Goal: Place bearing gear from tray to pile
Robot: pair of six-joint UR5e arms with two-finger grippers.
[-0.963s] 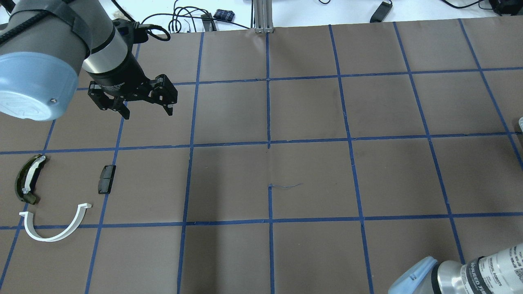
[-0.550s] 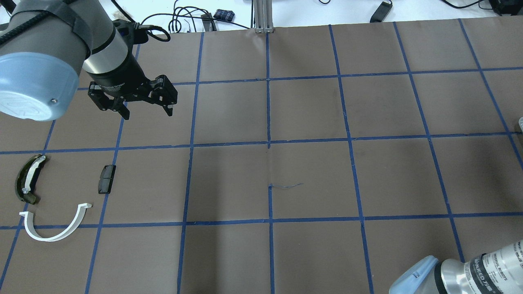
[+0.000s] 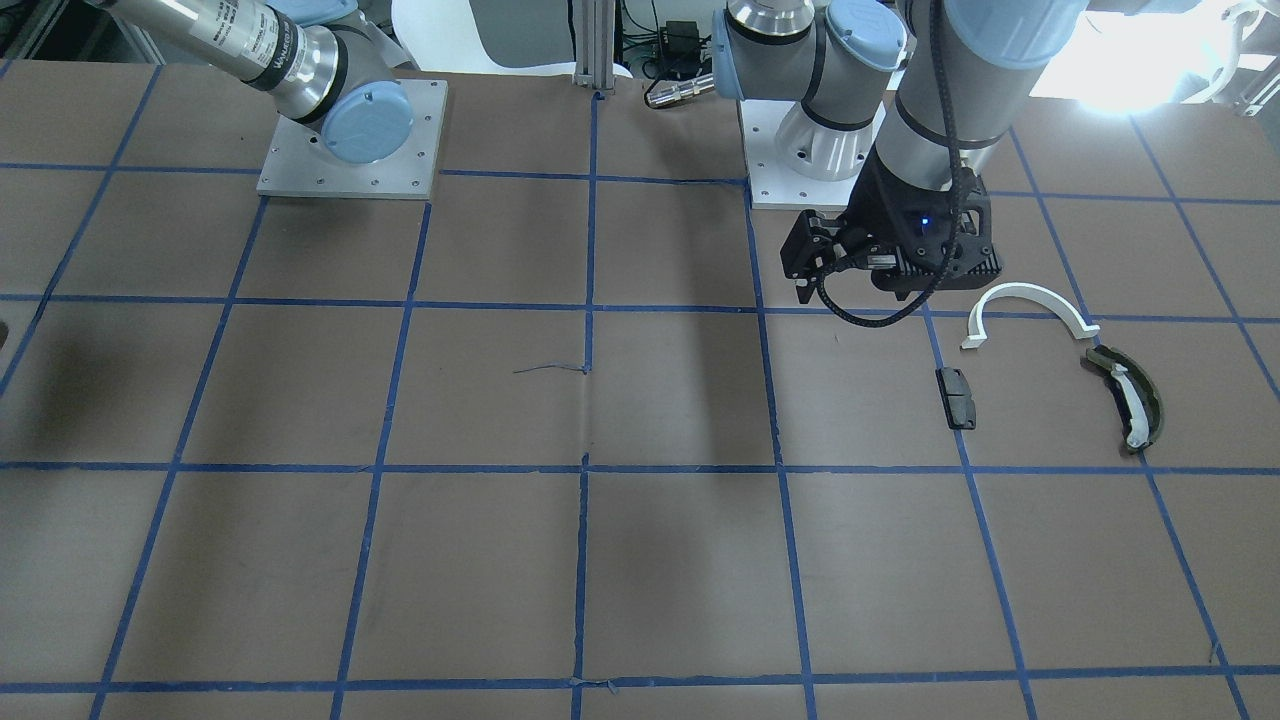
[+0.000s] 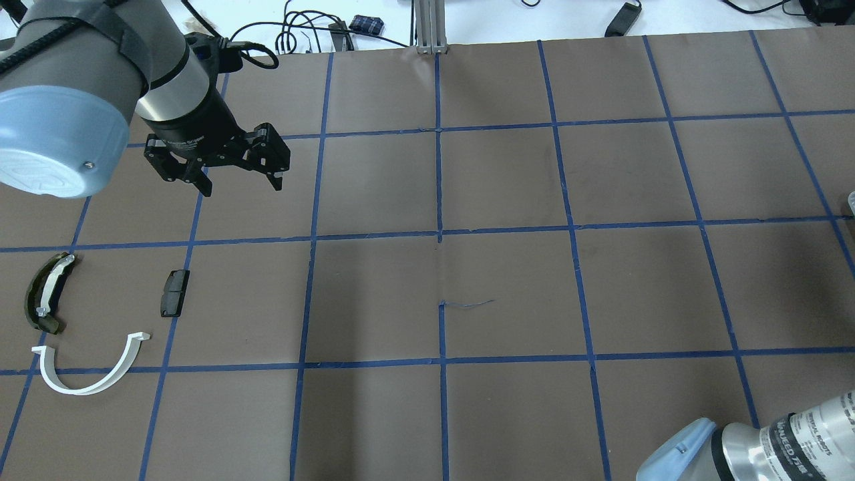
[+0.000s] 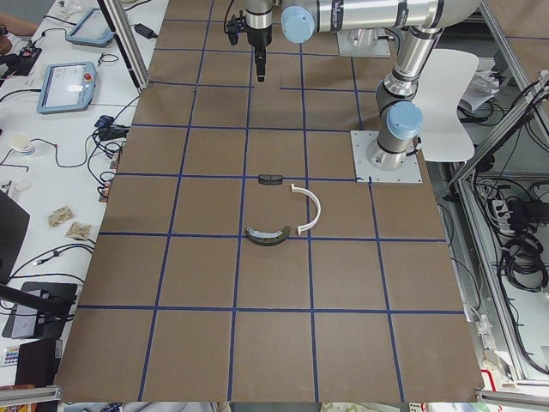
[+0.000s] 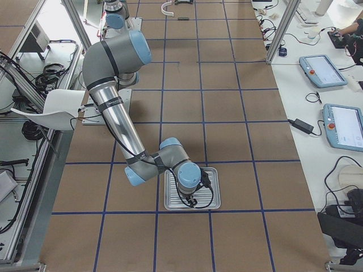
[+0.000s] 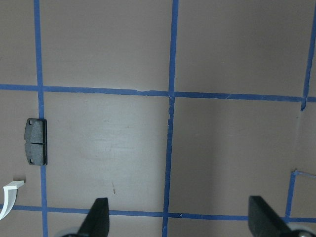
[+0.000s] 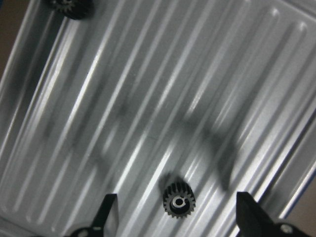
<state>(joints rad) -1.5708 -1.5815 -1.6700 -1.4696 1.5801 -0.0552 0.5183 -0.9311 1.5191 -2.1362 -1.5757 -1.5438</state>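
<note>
Bearing gear: we see it lying flat on the tray.
Right gripper: open, one finger either side of it.
Left gripper: open, empty, high above the table.

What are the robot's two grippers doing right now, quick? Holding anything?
Left gripper: open, holding nothing.
Right gripper: open, holding nothing; a gear lies on the tray between its jaws.

My worktop: brown sheet, blue-taped grid.
White half-ring, olive curved piece and dark block lie apart; metal tray at my right.
</note>
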